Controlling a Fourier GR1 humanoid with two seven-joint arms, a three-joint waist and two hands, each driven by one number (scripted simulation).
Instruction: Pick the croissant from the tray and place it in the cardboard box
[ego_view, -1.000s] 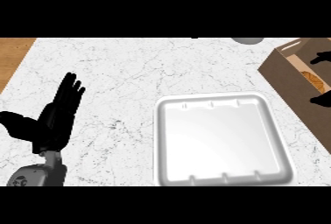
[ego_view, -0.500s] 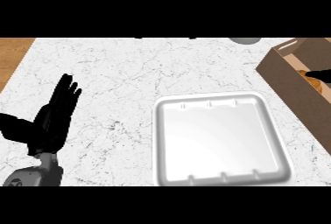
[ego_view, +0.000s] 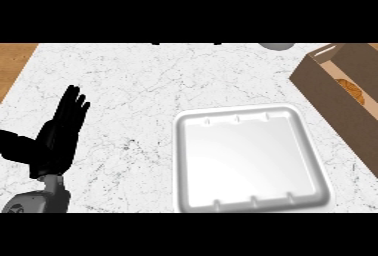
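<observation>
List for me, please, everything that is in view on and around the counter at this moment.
counter: one, white marble, fills most of the view; a brown strip shows at its far left edge.
tray: one, white, right of centre, nothing on it.
cardboard box: one, brown, at the right edge, open.
croissant: one, golden brown, inside the box.
grey object: one, at the top edge, cut off; cannot tell what it is.
left hand: one, black, open, fingers up, resting at the lower left.
</observation>
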